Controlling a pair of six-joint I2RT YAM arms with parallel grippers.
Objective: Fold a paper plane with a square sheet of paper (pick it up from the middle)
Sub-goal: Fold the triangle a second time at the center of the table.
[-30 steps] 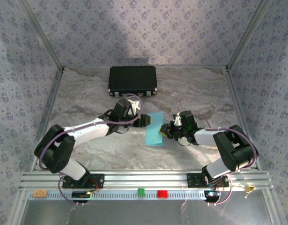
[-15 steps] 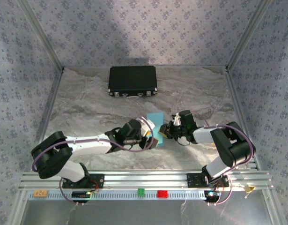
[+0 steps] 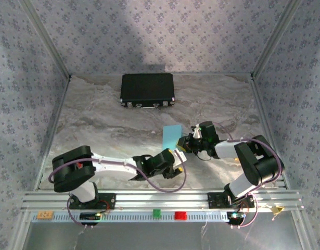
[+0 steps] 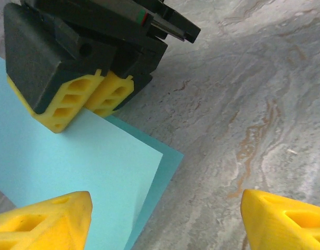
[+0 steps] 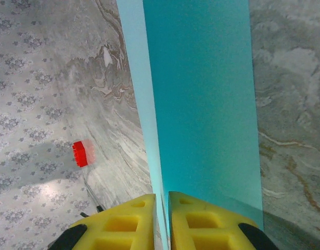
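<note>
Marbled table (image 3: pixel 97 120): black case (image 3: pixel 147 89) at its far edge.
Square sheet of paper (image 3: pixel 171 136): light blue, folded double, mid-table, with one edge in the right gripper.
Right gripper (image 3: pixel 180 147): fingers pinched tight on the sheet's edge.
Left gripper (image 3: pixel 178 162): jaws wide apart, empty, just on the near side of the sheet.

Arms (image 3: pixel 113 164): white links, black joints.
Cables (image 3: pixel 165 190): purple, looping beside each arm.
Fingers (image 4: pixel 45 221): yellow, ribbed with hollow cells, on black mounts.
</note>
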